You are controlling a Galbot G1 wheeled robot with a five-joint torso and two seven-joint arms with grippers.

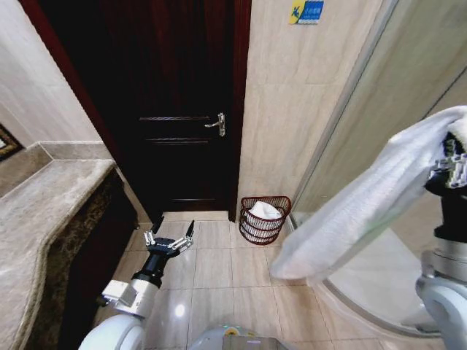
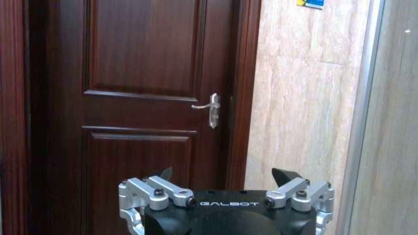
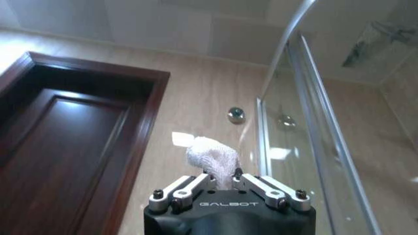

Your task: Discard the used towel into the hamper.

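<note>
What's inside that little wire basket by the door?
The basket holds something white and crumpled, likely cloth, showing above its rim. Whatever lies beneath is covered. The towel hangs from the right claw.

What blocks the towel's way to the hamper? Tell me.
Nothing visible does. The right gripper holds the white towel up high on the robot's right; bare floor tiles lie between it and the hamper, which stands against the wall beside the door and already has something white in it.
</note>
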